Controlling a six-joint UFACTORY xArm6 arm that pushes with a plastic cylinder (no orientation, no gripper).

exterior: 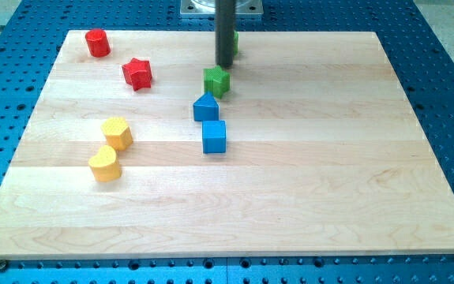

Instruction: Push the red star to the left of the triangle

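The red star (137, 73) lies on the wooden board at the upper left. The blue triangle (205, 106) sits near the middle, to the star's right and a little lower. My tip (225, 65) is at the end of the dark rod near the view's top centre, just above the green star (216, 80). The tip is about a hundred pixels to the right of the red star and above the blue triangle. It touches neither of them.
A blue cube (214, 136) sits just below the triangle. A red cylinder (97, 42) is at the top left. A yellow hexagon (117, 132) and a yellow heart (105, 164) lie at the left. Another green block (234, 43) is mostly hidden behind the rod.
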